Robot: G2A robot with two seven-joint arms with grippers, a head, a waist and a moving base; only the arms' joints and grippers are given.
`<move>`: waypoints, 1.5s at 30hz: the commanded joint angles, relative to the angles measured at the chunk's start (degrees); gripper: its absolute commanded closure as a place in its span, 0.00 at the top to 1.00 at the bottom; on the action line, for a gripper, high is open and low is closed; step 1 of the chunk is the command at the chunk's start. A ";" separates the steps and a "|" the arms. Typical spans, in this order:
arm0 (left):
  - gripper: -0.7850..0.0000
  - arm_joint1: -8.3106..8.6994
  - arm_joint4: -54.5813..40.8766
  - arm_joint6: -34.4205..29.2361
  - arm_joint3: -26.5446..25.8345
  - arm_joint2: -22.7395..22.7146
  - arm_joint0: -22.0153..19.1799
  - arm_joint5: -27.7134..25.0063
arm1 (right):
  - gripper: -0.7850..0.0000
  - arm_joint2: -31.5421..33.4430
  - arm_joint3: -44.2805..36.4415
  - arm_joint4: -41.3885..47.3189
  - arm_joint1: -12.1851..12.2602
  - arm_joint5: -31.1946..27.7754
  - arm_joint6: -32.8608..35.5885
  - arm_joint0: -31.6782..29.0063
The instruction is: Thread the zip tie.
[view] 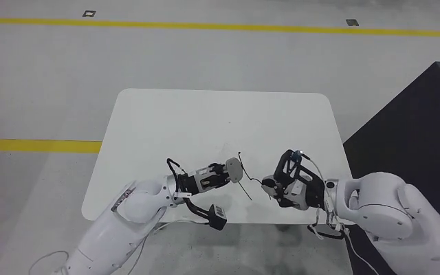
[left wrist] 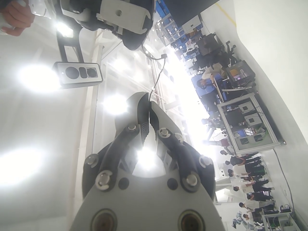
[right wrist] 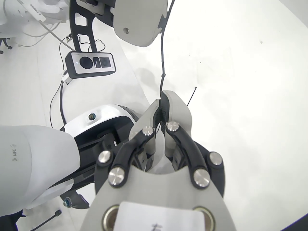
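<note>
A thin black zip tie (view: 245, 180) hangs in the air over the front part of the white table (view: 206, 117), held between both grippers. My left gripper (view: 235, 170) is shut on one stretch of it; in the left wrist view the tie (left wrist: 158, 73) rises from the closed fingertips (left wrist: 142, 106) of that gripper (left wrist: 148, 100). My right gripper (view: 267, 185) is shut on another stretch. In the right wrist view the tie (right wrist: 163, 56) runs from my right gripper (right wrist: 163, 96) up past the left gripper (right wrist: 140, 10). A loose tail (right wrist: 191, 96) sticks out beside the right fingers.
A dark panel (view: 405, 124) stands just right of the table. Yellow lines (view: 206, 26) cross the grey floor beyond it. A small camera module (view: 218, 214) and cables hang under the left arm near the table's front edge.
</note>
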 commanded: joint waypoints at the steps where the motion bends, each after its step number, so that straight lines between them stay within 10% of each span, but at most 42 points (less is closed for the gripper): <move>1: 0.00 0.08 0.00 0.19 -0.05 0.11 0.02 0.21 | 0.00 -0.13 0.00 -0.50 0.00 -0.18 -0.08 0.01; 45: 0.00 1.21 0.00 -3.00 0.71 3.41 -2.68 -3.51 | 0.00 -1.94 -3.37 -11.71 -0.14 -0.68 -1.27 -1.39</move>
